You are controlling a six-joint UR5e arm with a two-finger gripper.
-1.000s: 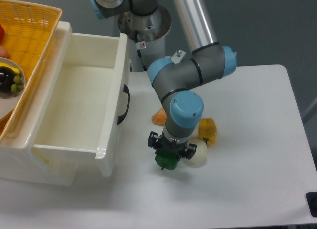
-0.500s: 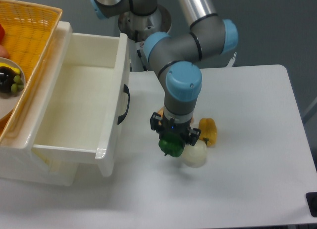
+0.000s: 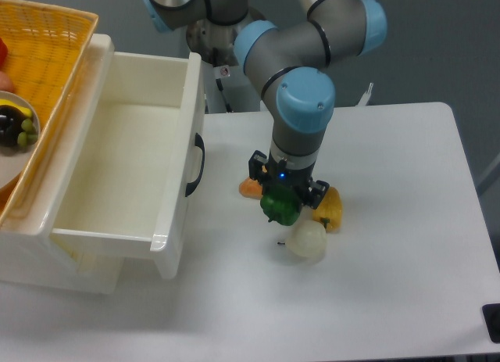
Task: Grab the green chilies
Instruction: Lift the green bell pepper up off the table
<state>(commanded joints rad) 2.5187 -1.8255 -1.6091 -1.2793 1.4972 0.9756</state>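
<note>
Clamping one green chilies (image 3: 280,208), gripper (image 3: 283,199) is seen above white table (image 3: 391,284). One yellow pepper (image 3: 329,208), one whitish bulb (image 3: 306,240), one orange piece (image 3: 250,188) are counted nearby; one open drawer (image 3: 133,174) at left.

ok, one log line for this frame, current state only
phase: lift | gripper: shut on green chilies | chilies: off table, above white bulb | drawer: open

The green chilies (image 3: 280,208) are glossy dark green, the pepper (image 3: 329,207) yellow, the bulb (image 3: 306,240) whitish, a piece (image 3: 250,188) orange, the drawer (image 3: 125,166) cream with a black handle (image 3: 197,165), the basket (image 3: 45,59) yellow-orange, the table (image 3: 391,245) white, and the gripper (image 3: 283,191) black under blue-capped grey joints.
</note>
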